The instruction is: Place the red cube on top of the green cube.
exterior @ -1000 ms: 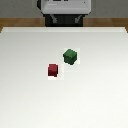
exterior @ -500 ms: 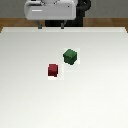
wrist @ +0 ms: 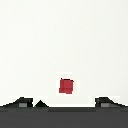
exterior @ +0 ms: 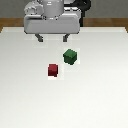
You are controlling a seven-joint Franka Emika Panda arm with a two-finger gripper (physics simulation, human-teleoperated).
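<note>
The red cube (exterior: 53,70) sits on the white table, toward the exterior view's left of the green cube (exterior: 70,56), which lies a little farther back. The two cubes are apart. My gripper (exterior: 52,37) hangs above the back of the table, behind both cubes, with its two fingers spread wide and nothing between them. In the wrist view the red cube (wrist: 66,86) shows between the two fingertips (wrist: 22,102), a little above them in the frame. Only a corner of the green cube is in the wrist view, by the left finger.
The white table (exterior: 30,100) fills most of the exterior view. A wooden floor strip (exterior: 10,22) shows behind its far edge. The robot's base stands at the back.
The gripper has come down and forward into the exterior view, so its fingers now show above the table. Neither cube has moved.
</note>
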